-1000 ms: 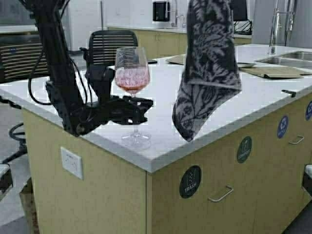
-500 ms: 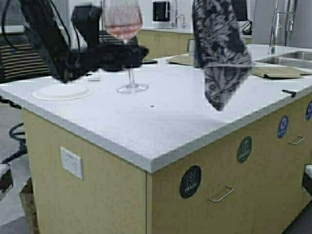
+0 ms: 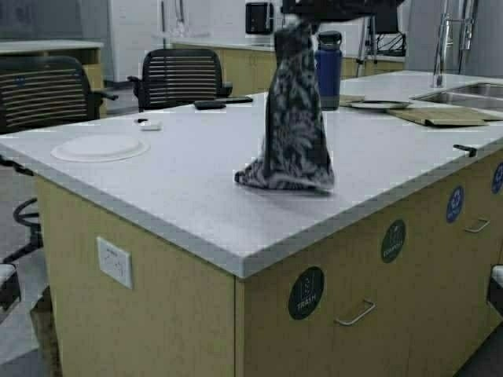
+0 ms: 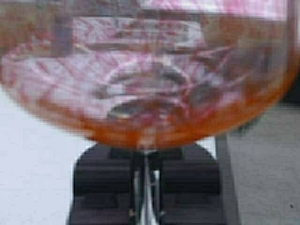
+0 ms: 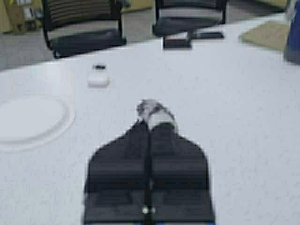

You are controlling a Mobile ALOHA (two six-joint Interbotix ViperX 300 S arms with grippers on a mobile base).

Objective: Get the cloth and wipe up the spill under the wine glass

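Note:
The cloth (image 3: 292, 118), dark with a white floral pattern, hangs from my right gripper (image 3: 326, 9) at the top of the high view. Its lower end lies bunched on the white counter (image 3: 196, 196). In the right wrist view the right gripper (image 5: 150, 126) is shut, with a tuft of cloth (image 5: 153, 111) sticking out past the fingertips. The wine glass (image 4: 145, 70) fills the left wrist view, pink liquid in its bowl. Its thin stem (image 4: 146, 187) runs between the shut fingers of my left gripper (image 4: 146, 161). The left arm and the glass are out of the high view.
A white plate (image 3: 98, 147) and a small white object (image 3: 149, 124) lie at the counter's left. Behind the cloth stands a blue bottle (image 3: 328, 59). Tan mats (image 3: 440, 115) and a sink (image 3: 464, 93) are at the right. Office chairs (image 3: 179, 75) stand beyond the counter.
The left arm has lifted the wine glass up and out of the high view. The right gripper has carried the cloth left and lowered it until its end rests on the counter.

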